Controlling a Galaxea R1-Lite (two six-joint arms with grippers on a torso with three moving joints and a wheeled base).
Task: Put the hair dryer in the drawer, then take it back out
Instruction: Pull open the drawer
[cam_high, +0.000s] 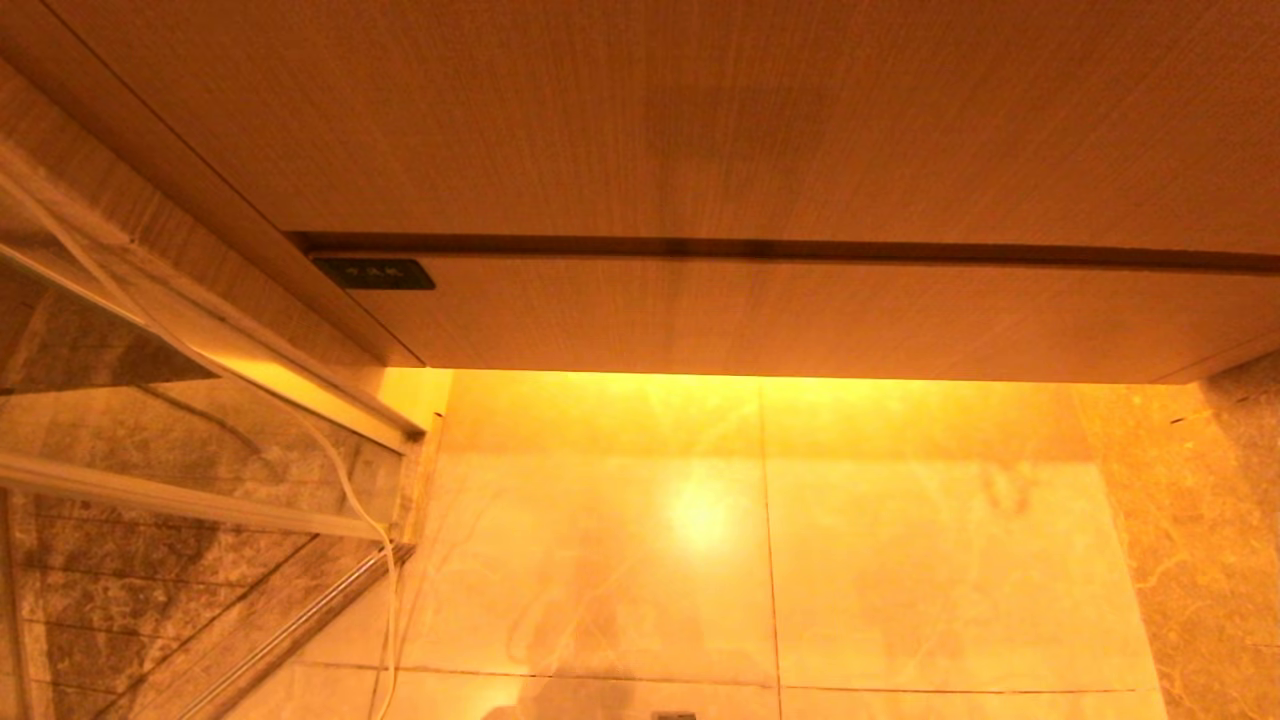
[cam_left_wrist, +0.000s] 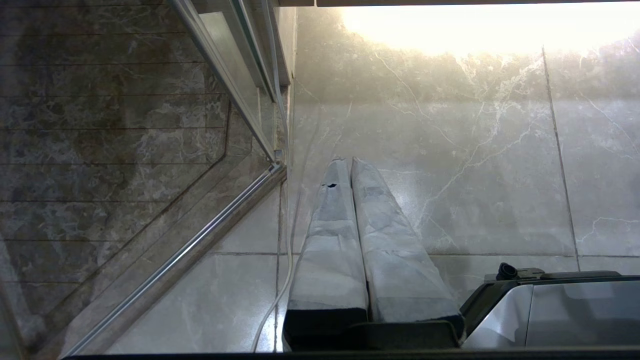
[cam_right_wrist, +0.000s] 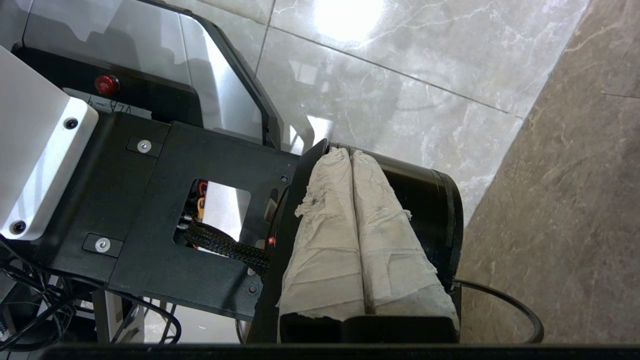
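Note:
The drawer (cam_high: 800, 315) is pushed in flush under the wood countertop (cam_high: 700, 110), and its plain light-wood front carries a small dark label plate (cam_high: 375, 273) at its left end. The hair dryer is out of view in every frame. Neither arm shows in the head view. My left gripper (cam_left_wrist: 347, 161) hangs over the pale floor tiles with its taped fingers pressed together and nothing between them. My right gripper (cam_right_wrist: 348, 151) is also shut and empty, sitting low beside the robot's own black base parts.
A glass partition (cam_high: 150, 480) with a metal rail (cam_left_wrist: 165, 270) stands at the left, and a thin white cord (cam_high: 385, 600) runs down the floor beside it. Glossy marble floor (cam_high: 760, 560) lies below the drawer. Darker stone (cam_high: 1220, 520) borders the right. The robot base (cam_left_wrist: 550, 310) is close by.

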